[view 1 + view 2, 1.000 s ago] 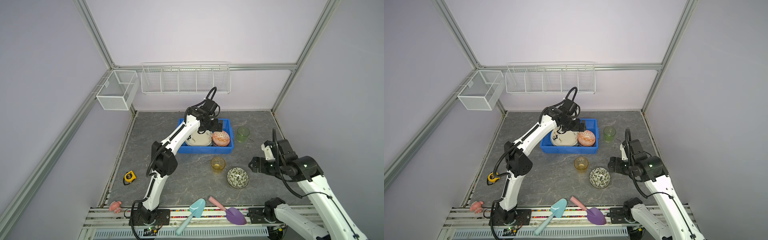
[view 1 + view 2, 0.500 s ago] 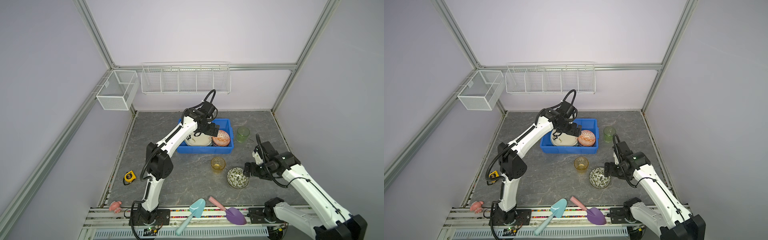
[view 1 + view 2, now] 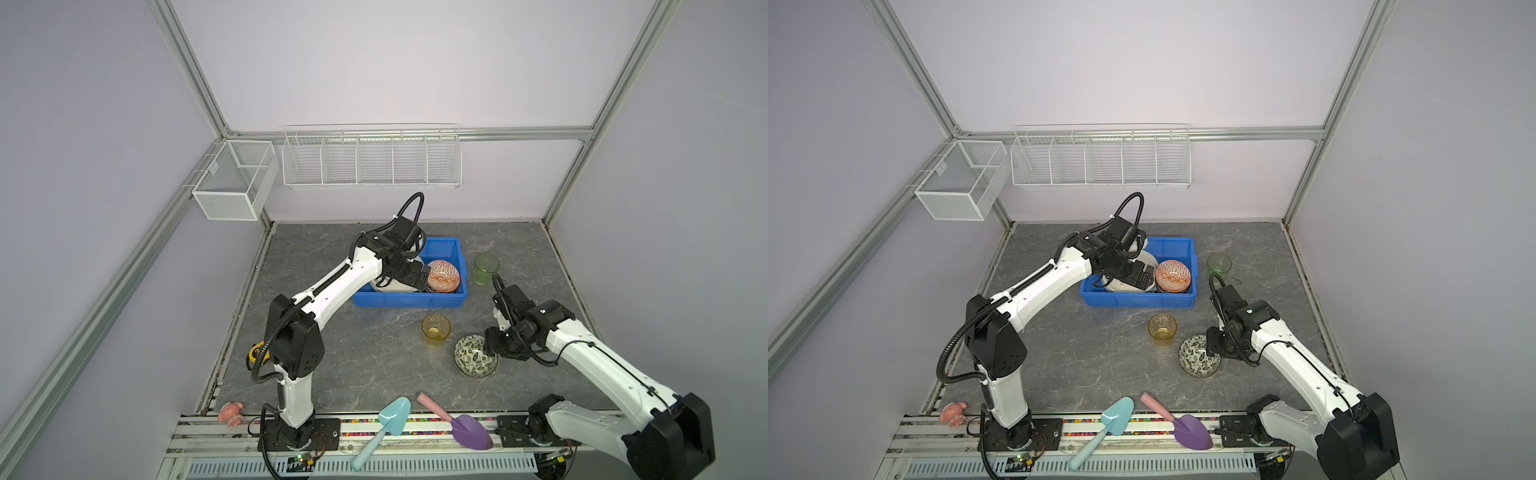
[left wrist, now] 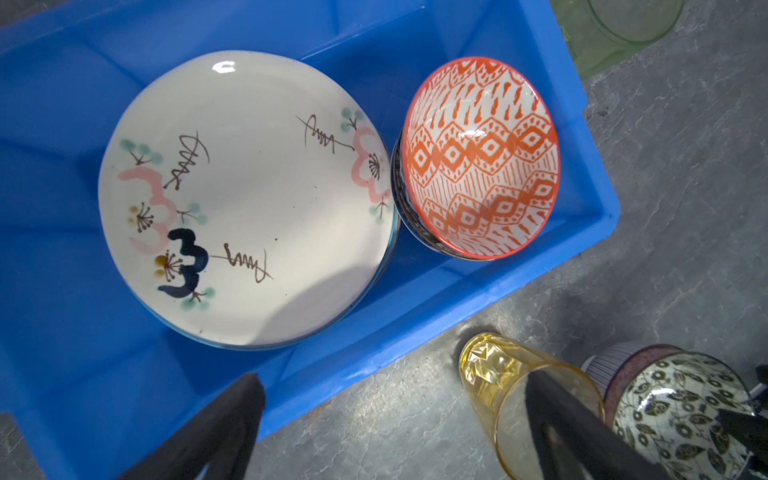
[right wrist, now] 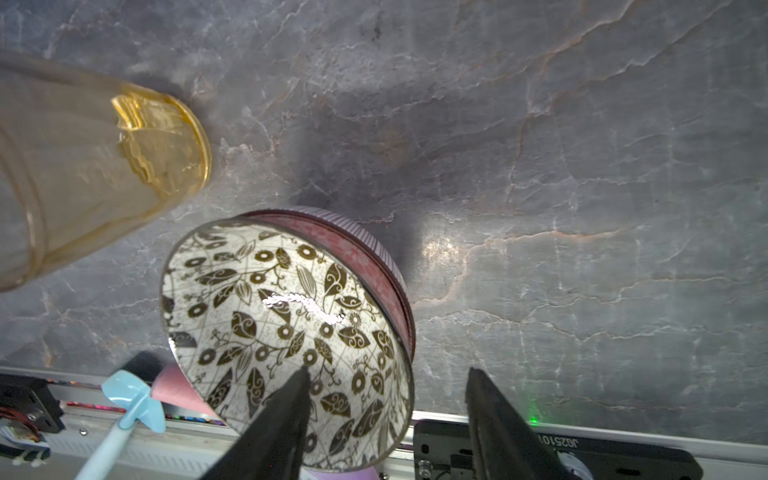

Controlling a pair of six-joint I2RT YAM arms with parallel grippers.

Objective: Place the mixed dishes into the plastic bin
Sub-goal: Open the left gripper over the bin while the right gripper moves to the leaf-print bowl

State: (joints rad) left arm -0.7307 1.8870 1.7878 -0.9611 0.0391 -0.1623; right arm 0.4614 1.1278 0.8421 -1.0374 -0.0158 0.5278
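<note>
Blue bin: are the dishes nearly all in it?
About halfway. Done: the plates and the orange bowl sit in the blue bin. In hand: the right gripper straddles the rim of the leafy bowl, not yet lifted. Left: that bowl, the yellow glass and the green glass stand on the table.

In the bin point(image 3: 409, 300) the plate point(image 4: 249, 199) lies below the left gripper point(image 4: 392, 376), with the second bowl point(image 4: 478, 158) just right of the plate, also in the bin. The right gripper point(image 5: 388, 370) straddles the rim of the loose bowl point(image 5: 282, 316), one finger inside, one outside; near tumbler point(image 3: 435, 330) left of and beyond this gripper, between loose bowl and bin; far tumbler point(image 3: 486, 268) well beyond it, right of the bin; shovels point(image 3: 392, 419) in front of it.
</note>
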